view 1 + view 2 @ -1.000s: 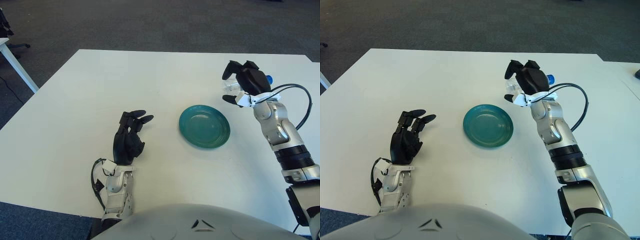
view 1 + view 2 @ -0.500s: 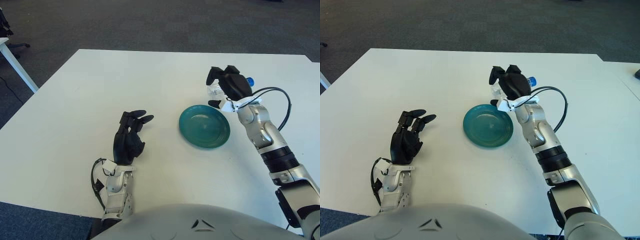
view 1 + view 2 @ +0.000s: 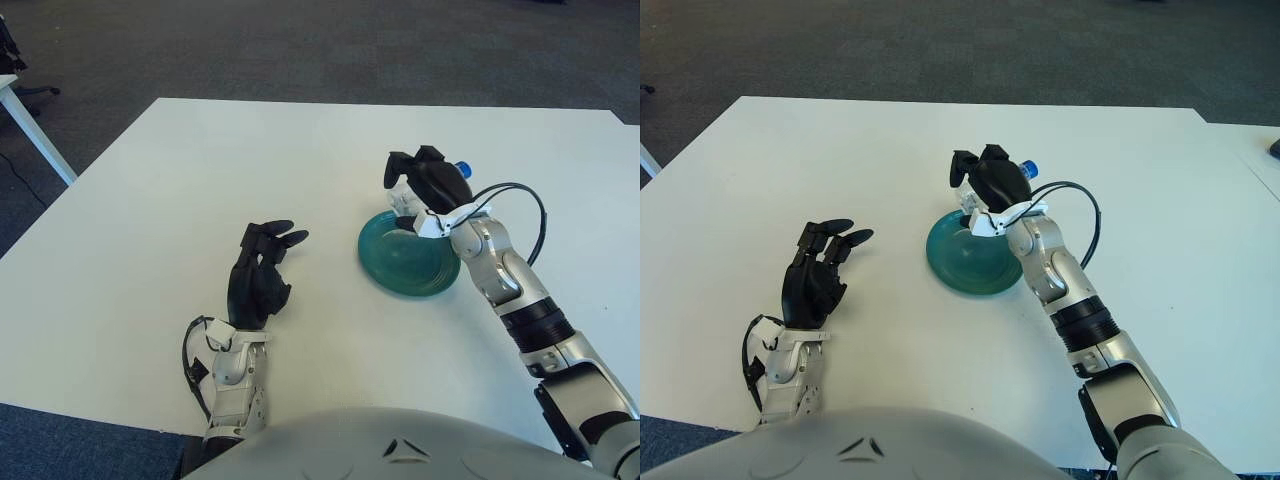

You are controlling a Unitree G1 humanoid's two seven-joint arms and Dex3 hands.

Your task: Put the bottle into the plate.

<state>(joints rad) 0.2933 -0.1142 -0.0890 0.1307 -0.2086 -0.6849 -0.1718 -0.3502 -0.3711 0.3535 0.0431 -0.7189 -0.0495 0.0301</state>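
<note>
A teal plate (image 3: 408,263) lies on the white table (image 3: 200,180), right of centre. My right hand (image 3: 425,185) is shut on a small clear bottle with a blue cap (image 3: 461,166). It holds the bottle lying sideways above the plate's far edge, and most of the bottle is hidden under the fingers. The hand also shows in the right eye view (image 3: 988,184) over the plate (image 3: 970,262). My left hand (image 3: 262,270) is held above the table near the front left, fingers relaxed and holding nothing.
A black cable (image 3: 520,205) loops from my right wrist. The leg of another white table (image 3: 35,135) stands at the far left over the dark carpet.
My right hand has carried the bottle leftward and nearer, from the table's right side to above the plate's far edge. The left hand has not moved.
</note>
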